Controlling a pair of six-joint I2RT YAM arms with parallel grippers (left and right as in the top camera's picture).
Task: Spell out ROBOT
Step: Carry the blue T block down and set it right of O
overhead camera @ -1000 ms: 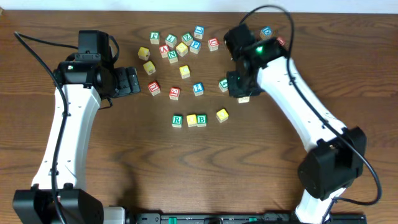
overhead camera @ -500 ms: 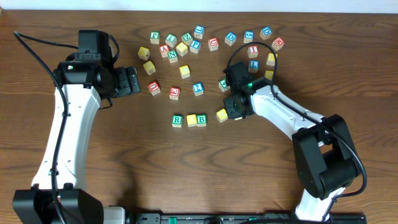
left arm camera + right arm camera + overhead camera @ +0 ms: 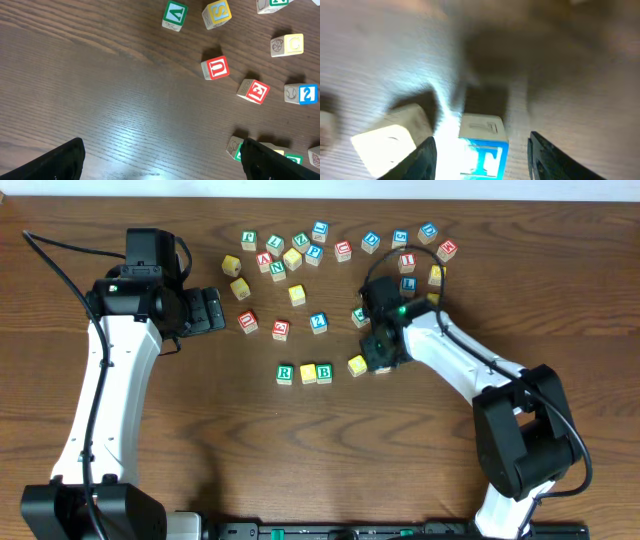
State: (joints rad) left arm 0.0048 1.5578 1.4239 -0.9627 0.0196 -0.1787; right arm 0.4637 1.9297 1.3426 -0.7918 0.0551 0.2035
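On the table a short row reads green-edged R (image 3: 285, 373), a yellow-faced cube (image 3: 308, 373) and green-edged B (image 3: 324, 373). A second yellow-faced cube (image 3: 357, 365) lies tilted just right of B, with a small gap. My right gripper (image 3: 381, 358) hangs low right beside it and hides the T from above. In the right wrist view the blue-edged T cube (image 3: 485, 152) rests on the wood between the open fingers (image 3: 547, 155), with a clear gap on its right. The yellow-faced cube (image 3: 387, 140) lies left of it. My left gripper (image 3: 210, 310) stands open, holding nothing, far left.
Several other letter cubes are scattered along the back, from a yellow one (image 3: 231, 265) to a red one (image 3: 446, 250). A red U (image 3: 215, 67), a red cube (image 3: 253, 91) and a blue 2 (image 3: 300, 93) lie between that cluster and the row.
My right arm came almost straight down to the right end of the row. Its jaws have since spread apart around the T cube. The left arm stayed still.
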